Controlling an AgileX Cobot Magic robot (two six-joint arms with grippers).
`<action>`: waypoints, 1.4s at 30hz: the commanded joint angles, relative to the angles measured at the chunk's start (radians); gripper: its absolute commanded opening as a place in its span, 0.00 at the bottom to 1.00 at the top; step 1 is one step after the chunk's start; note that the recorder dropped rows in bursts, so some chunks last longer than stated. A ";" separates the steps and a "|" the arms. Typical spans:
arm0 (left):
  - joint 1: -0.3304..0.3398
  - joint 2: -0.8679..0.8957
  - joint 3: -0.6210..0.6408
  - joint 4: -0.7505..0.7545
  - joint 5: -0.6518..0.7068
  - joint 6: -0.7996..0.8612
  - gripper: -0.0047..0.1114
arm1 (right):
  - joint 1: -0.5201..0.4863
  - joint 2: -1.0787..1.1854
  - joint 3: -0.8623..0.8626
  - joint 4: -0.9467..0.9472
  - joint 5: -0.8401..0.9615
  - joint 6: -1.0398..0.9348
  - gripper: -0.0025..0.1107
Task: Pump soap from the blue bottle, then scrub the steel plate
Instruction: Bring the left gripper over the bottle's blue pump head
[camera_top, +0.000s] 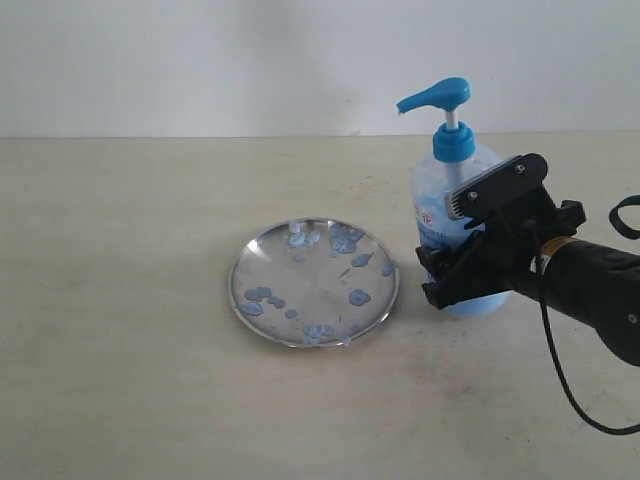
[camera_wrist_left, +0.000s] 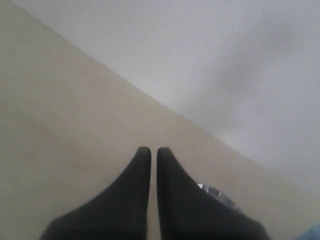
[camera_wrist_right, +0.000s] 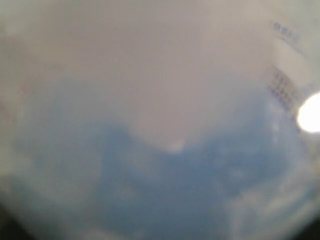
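Right claw (camera_top: 452, 245) is clamped around the lower body of the blue bottle (camera_top: 432, 200), one jaw on the near side and one on the far side, and its own camera is so close that all it shows is blurry blue and white plastic (camera_wrist_right: 160, 190). My guess is it's pinning the bottle so it won't tip or slide when the pump head (camera_top: 437, 96) gets pushed. That spout is up at full height and points out toward the steel plate (camera_top: 320, 285), which sits flat on the table (camera_top: 120, 300) just beside the bottle, on the side the nozzle faces. Makes sense if you want the squirt to land in it. Left claw (camera_wrist_left: 154, 151) hangs over bare tabletop with its tips pinched nearly together, only a sliver of gap, nothing in them, and it's out of sight from the room view. Bottle looks roughly half full of soap (camera_top: 470, 300). The plate already carries plenty of pale blue blobs (camera_top: 358, 297) scattered around its edge and middle, so scrubbing looks like the part left to do.
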 joint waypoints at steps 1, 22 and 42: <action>-0.066 0.309 -0.208 -0.261 0.089 0.535 0.08 | -0.003 -0.011 -0.009 -0.023 -0.024 -0.017 0.02; -0.659 1.231 -0.865 -1.184 0.223 2.002 0.08 | -0.003 0.114 -0.080 0.027 -0.047 0.000 0.02; -0.721 1.464 -1.169 -1.184 0.155 2.067 0.08 | -0.003 0.117 -0.161 0.037 0.094 -0.099 0.02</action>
